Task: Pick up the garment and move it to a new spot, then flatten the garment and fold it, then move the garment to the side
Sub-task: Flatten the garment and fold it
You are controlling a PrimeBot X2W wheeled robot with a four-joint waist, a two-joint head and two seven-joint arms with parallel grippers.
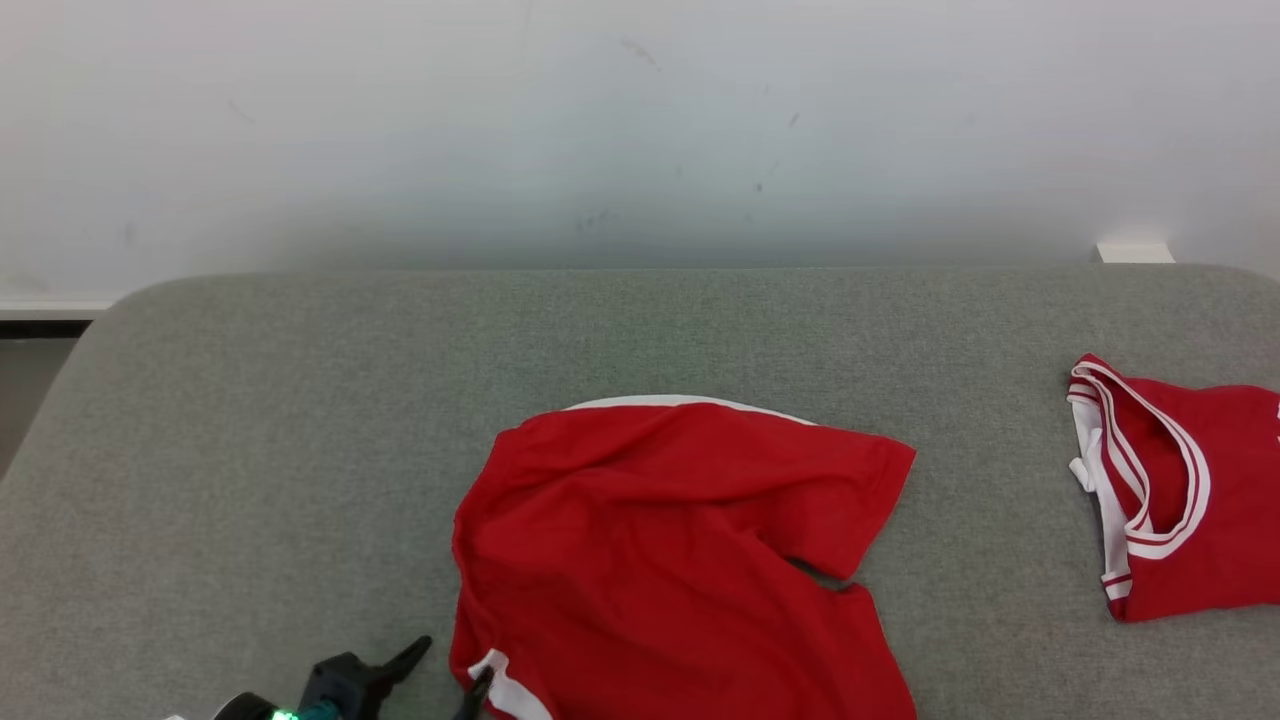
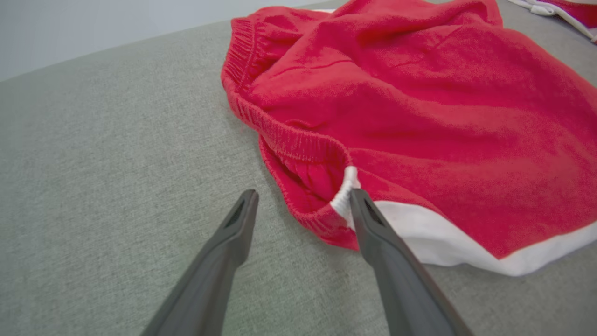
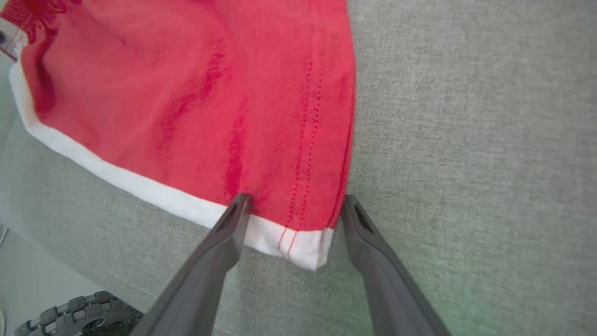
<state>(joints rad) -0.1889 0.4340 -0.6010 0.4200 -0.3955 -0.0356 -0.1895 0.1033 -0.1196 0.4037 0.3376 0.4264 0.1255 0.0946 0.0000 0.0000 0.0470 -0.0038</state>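
1 pair red shorts (image 1: pixel 660 540), rumpled on grey surface (image 1: pixel 300 450); left claw (image 2: pixel 303 196), right claw (image 3: pixel 296 199) apart at corners; flattening, folding outstanding.

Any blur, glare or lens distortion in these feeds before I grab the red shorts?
Head view: soft even light, no glare, red shorts sharp. Left wrist view: wide-angle lens bows the far edge of the grey surface; ribbing looks crisp. Right wrist view: cloth smears toward the upper left, stitching by the right pincer reads clearly, faint green tint lower right.
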